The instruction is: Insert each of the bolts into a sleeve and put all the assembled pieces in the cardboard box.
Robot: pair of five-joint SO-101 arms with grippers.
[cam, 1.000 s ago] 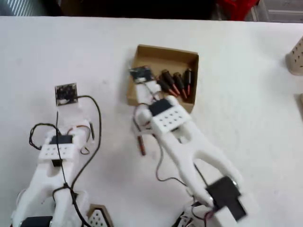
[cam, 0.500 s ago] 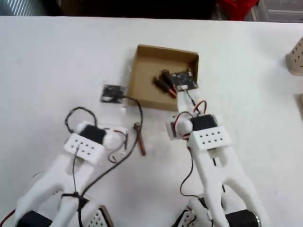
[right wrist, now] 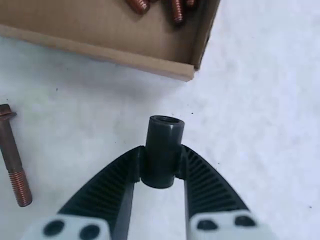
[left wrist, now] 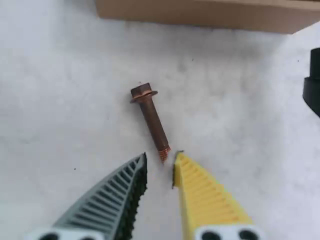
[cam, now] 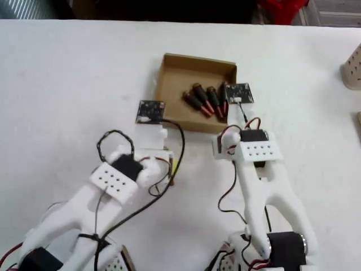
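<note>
A bare copper bolt (left wrist: 150, 122) lies on the white table just in front of the cardboard box (cam: 169, 84). My left gripper (left wrist: 160, 160) is open, its grey and yellow fingertips on either side of the bolt's threaded tip. My right gripper (right wrist: 161, 167) is shut on a black sleeve (right wrist: 163, 147), held upright above the table near the box's front right corner. The bolt (right wrist: 12, 155) lies off to one side of it. Several assembled pieces (cam: 206, 100) lie inside the box. In the high view the left arm (cam: 118, 176) covers the bolt.
A beige perforated object (cam: 352, 70) stands at the table's right edge. Loose cables loop around both wrists. The right arm (cam: 256, 151) sits in front of the box's right corner. Open white table stretches to the left and far side.
The left arm swung right until its fingers reached the bolt. The right arm moved from the box's left side to its right front corner.
</note>
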